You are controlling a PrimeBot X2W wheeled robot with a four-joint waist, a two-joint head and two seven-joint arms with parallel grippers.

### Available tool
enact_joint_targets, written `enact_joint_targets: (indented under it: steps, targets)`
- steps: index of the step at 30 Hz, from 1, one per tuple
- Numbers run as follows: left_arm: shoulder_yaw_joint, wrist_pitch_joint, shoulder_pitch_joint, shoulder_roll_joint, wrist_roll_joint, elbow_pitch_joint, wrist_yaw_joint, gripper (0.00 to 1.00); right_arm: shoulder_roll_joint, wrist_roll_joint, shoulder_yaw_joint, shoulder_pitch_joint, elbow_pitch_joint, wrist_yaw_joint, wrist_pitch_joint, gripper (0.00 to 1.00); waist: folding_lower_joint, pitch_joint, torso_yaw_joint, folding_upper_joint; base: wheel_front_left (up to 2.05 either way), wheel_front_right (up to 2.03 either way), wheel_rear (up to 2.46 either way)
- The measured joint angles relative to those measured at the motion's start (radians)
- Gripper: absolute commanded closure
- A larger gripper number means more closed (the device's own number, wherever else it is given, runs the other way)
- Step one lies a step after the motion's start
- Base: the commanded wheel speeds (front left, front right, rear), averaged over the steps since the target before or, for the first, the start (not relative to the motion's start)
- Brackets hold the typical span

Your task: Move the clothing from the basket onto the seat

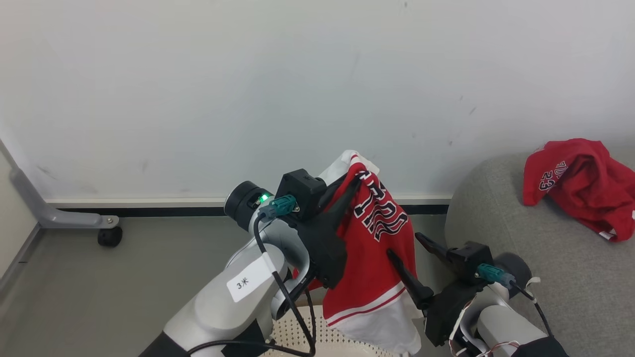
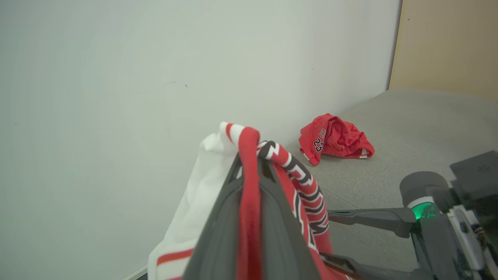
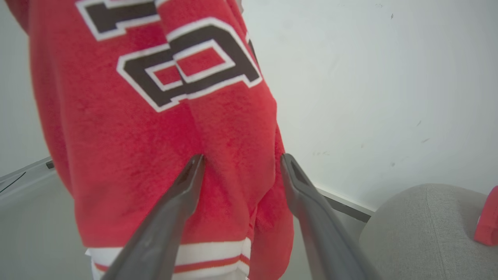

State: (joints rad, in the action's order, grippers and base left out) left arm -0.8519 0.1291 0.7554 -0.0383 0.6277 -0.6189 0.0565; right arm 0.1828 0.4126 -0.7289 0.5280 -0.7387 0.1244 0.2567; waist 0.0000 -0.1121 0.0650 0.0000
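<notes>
A red jersey (image 1: 377, 258) with dark lettering and a white striped hem hangs in the air, and my left gripper (image 1: 353, 182) is shut on its top fold. In the left wrist view the fabric (image 2: 249, 155) is pinched between the two dark fingers. My right gripper (image 1: 403, 244) stands open beside the hanging cloth's lower right; its fingertips (image 3: 198, 159) straddle the jersey (image 3: 155, 136), contact unclear. A second red garment (image 1: 575, 183) lies crumpled on the grey seat (image 1: 545, 267) at the right. The basket (image 1: 327, 339) shows as a perforated cream patch under the arms.
A white wall with a dark baseboard runs behind everything. At the far left a grey stand leg (image 1: 59, 215) with a black caster (image 1: 109, 237) rests on the grey floor. A beige panel (image 2: 447, 42) stands behind the seat (image 2: 420, 124).
</notes>
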Motion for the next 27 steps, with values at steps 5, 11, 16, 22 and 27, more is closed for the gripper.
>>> enact_joint_targets:
  steps: [5, 11, 16, 22, 27]
  targets:
    - [-0.012, -0.002, 0.0, 0.0, 0.004, 0.034, -0.009, 1.0, 0.025, 0.049, -0.061, 0.018, -0.003, 0.0, 0.0, 0.0, 0.0, 0.0, 0.013, 0.0, 0.0, 0.0, 0.0]
    - [-0.024, -0.013, 0.0, -0.001, 0.005, 0.064, -0.022, 1.0, 0.051, 0.106, -0.169, 0.072, -0.003, 0.0, 0.0, 0.0, 0.0, 0.001, 0.025, 0.0, 0.0, 0.0, 0.0]
    - [-0.029, -0.022, 0.0, -0.001, 0.014, 0.077, -0.03, 1.0, 0.059, 0.14, -0.266, 0.135, -0.002, 0.0, 0.0, 0.0, 0.0, 0.006, 0.033, 0.0001, 0.0, 0.0, 0.0]
    - [-0.025, -0.033, 0.0, -0.001, 0.016, 0.067, -0.04, 1.0, 0.052, 0.185, -0.343, 0.171, 0.017, 0.0, 0.0, 0.84, 0.0, 0.013, 0.038, 0.0001, 0.0, 0.0, 0.0]
    - [-0.002, -0.04, -0.011, -0.019, 0.043, 0.048, -0.058, 1.0, 0.051, 0.229, -0.38, 0.206, 0.023, 0.0, 0.0, 1.0, 0.0, 0.018, 0.028, 0.0, 0.0, 0.0, 0.0]
